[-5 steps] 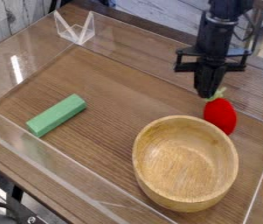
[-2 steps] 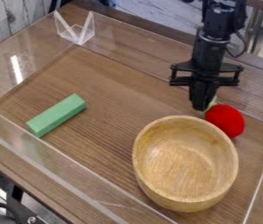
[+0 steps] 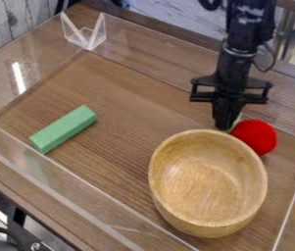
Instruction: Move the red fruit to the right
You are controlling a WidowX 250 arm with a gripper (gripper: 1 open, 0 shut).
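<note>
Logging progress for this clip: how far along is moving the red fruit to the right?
Mostly done: the red fruit lies near the tray's right wall, beside the wooden bowl. In hand: the shut gripper stands low at the fruit's left side, apparently nudging it. Left: perhaps a last push, then backing away.

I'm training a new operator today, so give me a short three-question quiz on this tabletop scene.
1. True or false: the red fruit lies inside the wooden bowl.
2. Which object lies farthest left: A) green block, B) wooden bowl, C) red fruit?
3. Fill in: the gripper points straight ____, with its jaws shut.

Key: 1. False, it sits on the table beside the bowl's far right rim. 2. A. 3. down.
</note>
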